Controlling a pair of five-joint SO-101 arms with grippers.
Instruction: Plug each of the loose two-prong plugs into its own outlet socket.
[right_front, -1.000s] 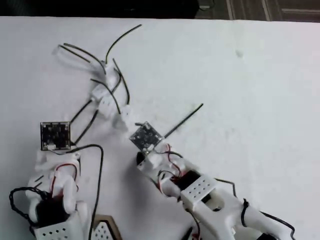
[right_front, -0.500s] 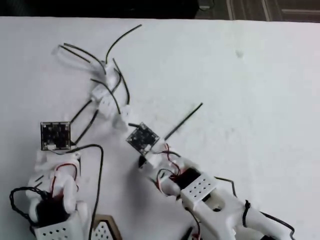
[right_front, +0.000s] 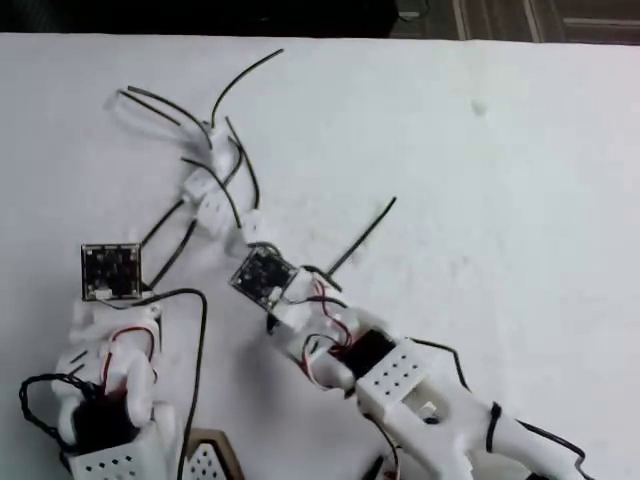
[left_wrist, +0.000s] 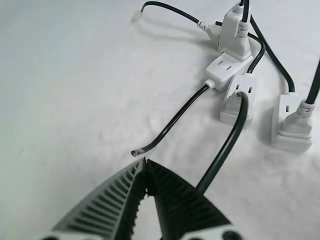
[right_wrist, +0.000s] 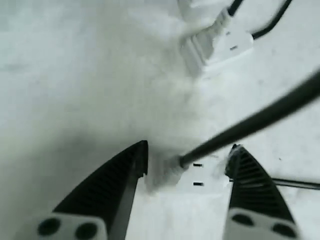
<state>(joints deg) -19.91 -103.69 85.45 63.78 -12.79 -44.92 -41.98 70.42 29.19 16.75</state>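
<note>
Sliding nearer the socket cluster (right_front: 214, 198), the right claw (right_wrist: 189, 147) stays clamped on a corded white connector (right_wrist: 200, 186).

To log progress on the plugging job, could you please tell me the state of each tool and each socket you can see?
Left tool: shut, holding nothing.
Right tool: shut on the white plastic two-slot socket block with a black cord, a plug in it beside one empty pair of slots.
White socket block on the bare-ended black cord: one pair of slots empty, a white plug in the other end.
White socket block beside it: a corded plug in it, one pair of slots empty.
</note>
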